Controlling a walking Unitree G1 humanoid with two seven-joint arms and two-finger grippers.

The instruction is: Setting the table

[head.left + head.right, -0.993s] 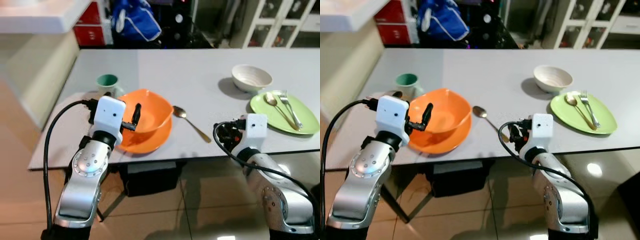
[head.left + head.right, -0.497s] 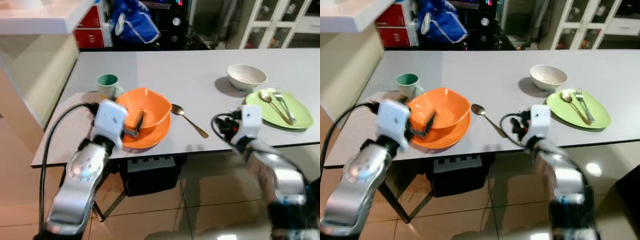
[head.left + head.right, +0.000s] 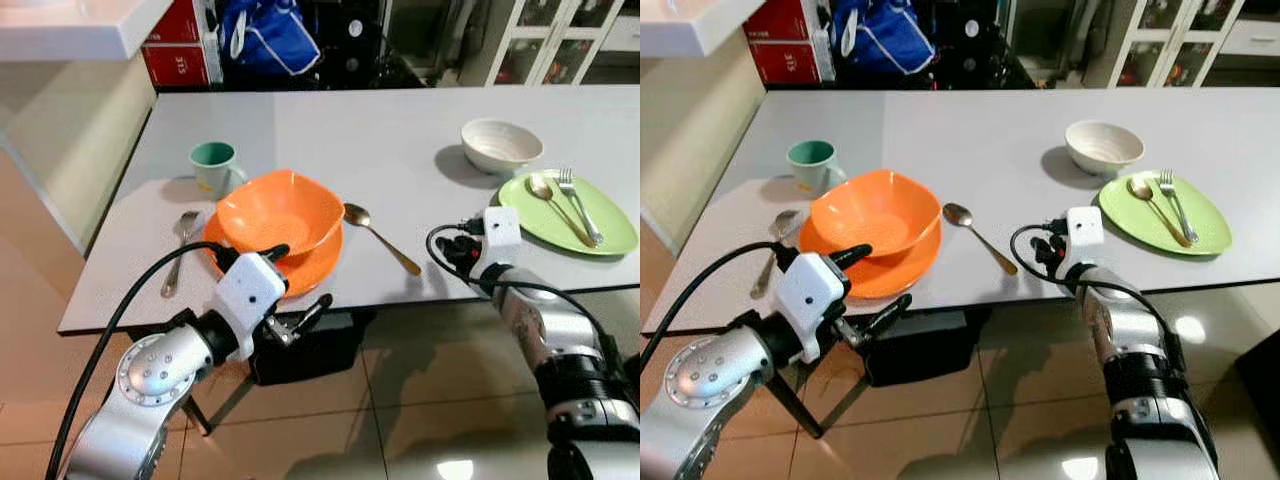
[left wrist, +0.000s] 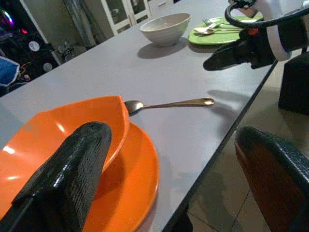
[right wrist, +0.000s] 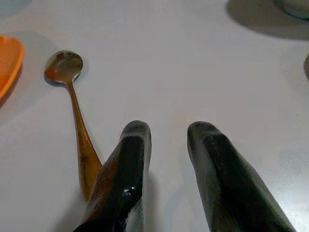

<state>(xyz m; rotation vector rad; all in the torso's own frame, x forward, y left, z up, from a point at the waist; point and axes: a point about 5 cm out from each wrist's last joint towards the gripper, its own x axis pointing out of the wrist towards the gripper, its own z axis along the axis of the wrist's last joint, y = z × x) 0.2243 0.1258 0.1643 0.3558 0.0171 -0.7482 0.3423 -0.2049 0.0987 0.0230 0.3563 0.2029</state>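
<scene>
Spoon handling looks tricky: the thin gold metal spoon point(image 3: 381, 238) is slippery, so the empty, open right gripper point(image 5: 166, 140) should pinch its handle.

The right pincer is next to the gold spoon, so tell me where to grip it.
Grip the spoon at mid-handle, from above, fingers astride it. It lies flat on the table, bowl toward the orange bowl, handle end nearest the right pincer. The thin handle likely needs a firm pinch.

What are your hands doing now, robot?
Left gripper open, off the table edge, empty. Right gripper open beside gold spoon. Orange bowl on orange plate. Nothing blocking.
</scene>
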